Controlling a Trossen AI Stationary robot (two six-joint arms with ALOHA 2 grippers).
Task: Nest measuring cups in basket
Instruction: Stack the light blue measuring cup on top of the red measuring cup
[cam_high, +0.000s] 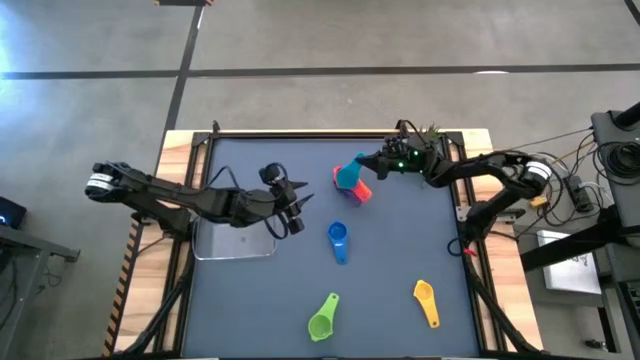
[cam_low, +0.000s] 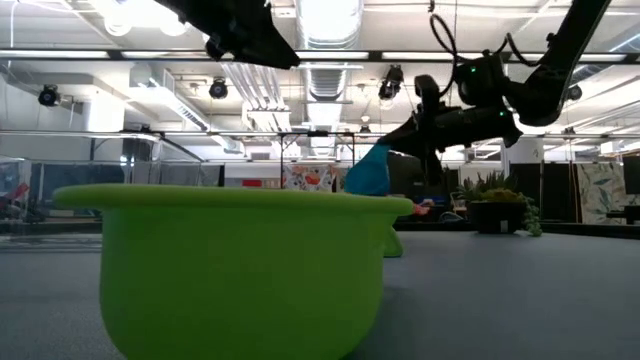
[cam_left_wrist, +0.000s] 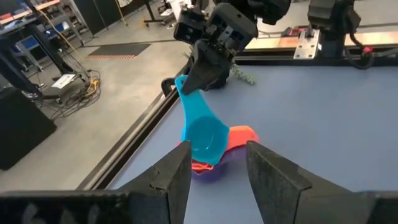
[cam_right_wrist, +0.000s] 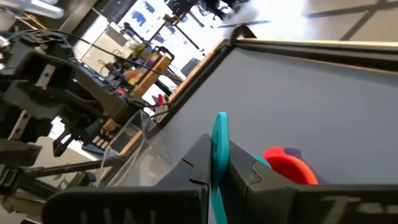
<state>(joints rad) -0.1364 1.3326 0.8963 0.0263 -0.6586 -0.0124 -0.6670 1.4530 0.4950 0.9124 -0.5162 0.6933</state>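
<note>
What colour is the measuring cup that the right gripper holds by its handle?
Teal. The measuring cup, held by the right gripper, shows best in the left wrist view.

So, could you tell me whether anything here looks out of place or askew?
Only the teal cup: the right gripper pinches its handle, so it hangs tilted above the red cup. The clear basket looks empty.

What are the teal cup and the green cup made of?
Teal cup: looks like smooth plastic, one solid colour with a soft shine inside the bowl. Green cup: probably plastic too, evenly coloured, with a rounded moulded rim and a dull, matte look.
</note>
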